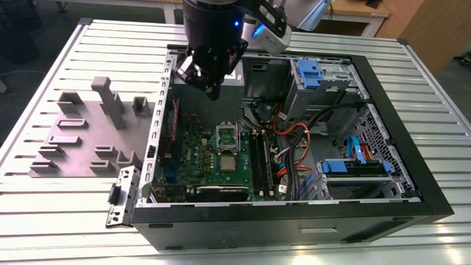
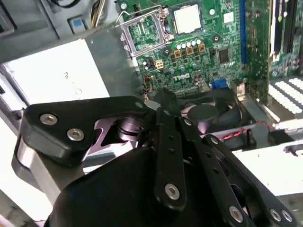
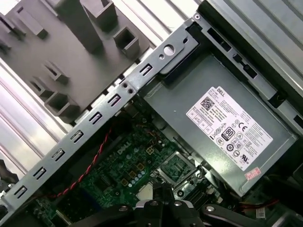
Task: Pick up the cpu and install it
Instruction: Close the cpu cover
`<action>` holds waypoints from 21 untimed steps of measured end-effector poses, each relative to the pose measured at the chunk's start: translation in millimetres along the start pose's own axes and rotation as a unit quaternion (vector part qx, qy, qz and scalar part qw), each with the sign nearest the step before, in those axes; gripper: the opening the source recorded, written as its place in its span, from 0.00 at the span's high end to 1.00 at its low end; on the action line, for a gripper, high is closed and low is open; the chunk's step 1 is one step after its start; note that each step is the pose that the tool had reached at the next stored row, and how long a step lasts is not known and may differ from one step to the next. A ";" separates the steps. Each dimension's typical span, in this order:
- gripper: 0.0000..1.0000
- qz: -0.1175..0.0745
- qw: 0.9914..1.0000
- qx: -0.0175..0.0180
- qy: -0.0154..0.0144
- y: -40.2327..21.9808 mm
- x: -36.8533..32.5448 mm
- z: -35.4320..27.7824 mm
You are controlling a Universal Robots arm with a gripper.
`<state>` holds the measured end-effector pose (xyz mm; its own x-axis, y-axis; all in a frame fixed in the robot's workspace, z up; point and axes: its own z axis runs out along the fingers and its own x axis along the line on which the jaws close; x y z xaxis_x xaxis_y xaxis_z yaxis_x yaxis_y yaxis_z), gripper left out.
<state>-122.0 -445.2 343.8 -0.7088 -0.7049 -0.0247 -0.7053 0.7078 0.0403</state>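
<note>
Gripper [image 1: 213, 93] hangs well apart from square silvery cpu [image 1: 229, 164] on green motherboard [image 1: 197, 157].

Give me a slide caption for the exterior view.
Gripper hovers over the open computer case; the cpu lies on the motherboard beside the open socket.

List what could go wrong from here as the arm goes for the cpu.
1. The cpu lies flat on the motherboard, right beside the open socket. An off-target descent could damage the uncovered socket.
2. The gripper hangs close to the power supply and the case frame. Coming down, it might clip either.
</note>
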 end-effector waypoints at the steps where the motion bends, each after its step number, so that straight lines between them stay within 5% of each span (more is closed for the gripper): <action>1: 0.89 -0.010 1.000 0.000 0.000 -0.1 0.0 1.2; 4: 0.89 -0.026 1.000 -0.001 0.001 -1.0 0.9 3.3; 15: 0.89 -0.040 0.999 0.001 0.000 -12.2 10.7 9.4; 21: 0.89 -0.091 0.996 0.000 0.002 -12.4 10.8 13.3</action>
<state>-121.0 -461.1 329.7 -0.5693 -0.8217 -0.0283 -0.8220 0.5683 0.0363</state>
